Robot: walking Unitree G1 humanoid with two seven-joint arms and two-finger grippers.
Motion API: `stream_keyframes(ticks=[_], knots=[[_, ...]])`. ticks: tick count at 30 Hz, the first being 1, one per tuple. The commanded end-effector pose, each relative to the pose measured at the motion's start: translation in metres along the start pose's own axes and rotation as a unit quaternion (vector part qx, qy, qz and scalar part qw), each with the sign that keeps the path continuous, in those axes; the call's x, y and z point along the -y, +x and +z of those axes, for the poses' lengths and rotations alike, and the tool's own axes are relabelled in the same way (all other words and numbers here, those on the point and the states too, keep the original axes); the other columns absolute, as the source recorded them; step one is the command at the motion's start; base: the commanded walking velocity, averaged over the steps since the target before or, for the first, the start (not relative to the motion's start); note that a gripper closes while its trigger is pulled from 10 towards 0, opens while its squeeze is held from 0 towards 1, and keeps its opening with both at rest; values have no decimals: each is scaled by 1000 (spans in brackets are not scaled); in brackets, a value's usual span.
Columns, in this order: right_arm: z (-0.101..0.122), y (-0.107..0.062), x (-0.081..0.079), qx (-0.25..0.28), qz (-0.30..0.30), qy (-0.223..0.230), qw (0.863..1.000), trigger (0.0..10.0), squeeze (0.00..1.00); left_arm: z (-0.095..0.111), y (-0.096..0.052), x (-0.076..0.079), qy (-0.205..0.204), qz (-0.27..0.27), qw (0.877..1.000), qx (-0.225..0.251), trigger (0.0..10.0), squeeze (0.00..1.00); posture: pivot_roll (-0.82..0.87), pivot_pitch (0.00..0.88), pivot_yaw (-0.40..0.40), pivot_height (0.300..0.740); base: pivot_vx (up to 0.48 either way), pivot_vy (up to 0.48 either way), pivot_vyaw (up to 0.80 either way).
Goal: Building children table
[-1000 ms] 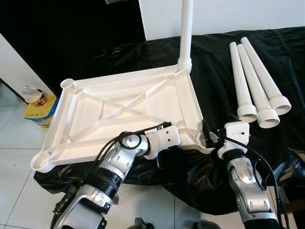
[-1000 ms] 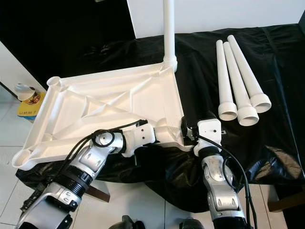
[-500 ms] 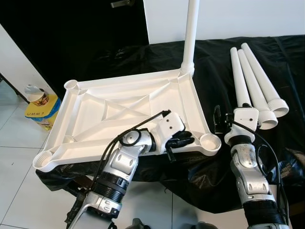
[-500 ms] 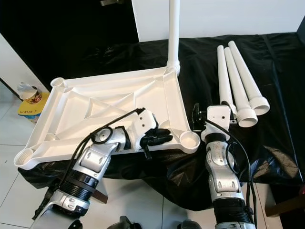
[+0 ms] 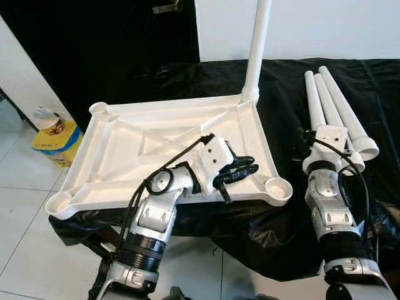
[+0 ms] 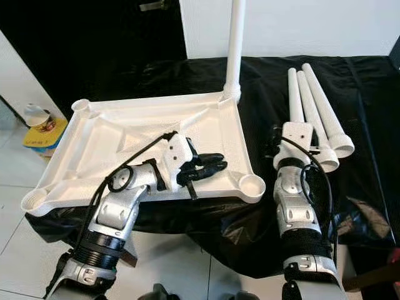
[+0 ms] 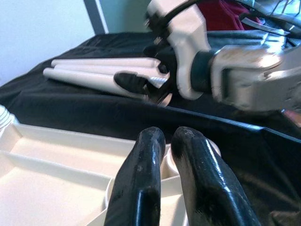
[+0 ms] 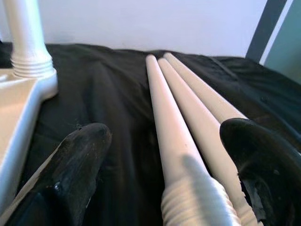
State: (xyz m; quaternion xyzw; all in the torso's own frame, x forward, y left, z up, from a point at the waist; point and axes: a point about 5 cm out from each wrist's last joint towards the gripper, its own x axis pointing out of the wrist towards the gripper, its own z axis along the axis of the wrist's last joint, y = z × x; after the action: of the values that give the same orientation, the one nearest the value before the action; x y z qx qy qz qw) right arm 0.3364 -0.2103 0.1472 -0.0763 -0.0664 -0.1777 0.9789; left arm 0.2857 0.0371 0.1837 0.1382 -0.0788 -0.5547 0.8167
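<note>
The white tabletop (image 5: pixel 156 109) lies upside down on the black-draped surface, ribs up. One white leg (image 5: pixel 259 50) stands screwed into its far right corner socket. Three loose white legs (image 5: pixel 337 106) lie side by side to the right. My left gripper (image 5: pixel 240 170) hovers shut and empty over the tabletop, near the front right corner socket (image 5: pixel 278 186); its fingers (image 7: pixel 146 179) press together. My right gripper (image 8: pixel 169 141) is open at the near ends of the loose legs. Its fingers (image 8: pixel 80 155) straddle the nearest leg (image 8: pixel 164 108) without closing on it.
Black cloth (image 5: pixel 294 81) covers the whole work surface and hangs over its front edge. A yellow container with a can (image 5: pixel 56 134) sits on the tiled floor (image 5: pixel 25 206) at the left. A white wall stands behind.
My left gripper rose from the tabletop's front edge to above its front right part. My right gripper left the tabletop's front right corner and moved over to the loose legs.
</note>
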Motion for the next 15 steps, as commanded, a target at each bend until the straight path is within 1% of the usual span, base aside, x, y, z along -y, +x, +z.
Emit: stream_keyframes(ticks=[1,4,5,9,12,15], knots=[[-5,4,3,-24,-14,11,1000,10000,0,-1,-3,-6,-8,96,995,-7,10000,0,-38,12,34,740,0,0,0],[-6,6,5,-28,-19,11,999,10000,0,-1,-3,-4,-7,92,996,-7,10000,0,-35,13,35,740,0,0,0],[-8,7,6,-37,-25,21,999,10000,0,-1,-3,-3,-8,91,996,-8,10000,0,-29,17,38,740,0,0,0],[-14,9,7,-59,-29,31,997,10000,0,1,-4,0,-7,93,996,-7,10000,0,-18,20,41,740,0,0,0],[-22,11,7,-83,-28,31,996,10000,0,4,-6,2,-15,94,995,-6,10000,0,-9,21,45,740,0,0,0],[-23,11,7,-87,-28,30,995,10000,0,4,-7,2,-14,95,995,-7,10000,0,-9,21,45,740,0,0,0]])
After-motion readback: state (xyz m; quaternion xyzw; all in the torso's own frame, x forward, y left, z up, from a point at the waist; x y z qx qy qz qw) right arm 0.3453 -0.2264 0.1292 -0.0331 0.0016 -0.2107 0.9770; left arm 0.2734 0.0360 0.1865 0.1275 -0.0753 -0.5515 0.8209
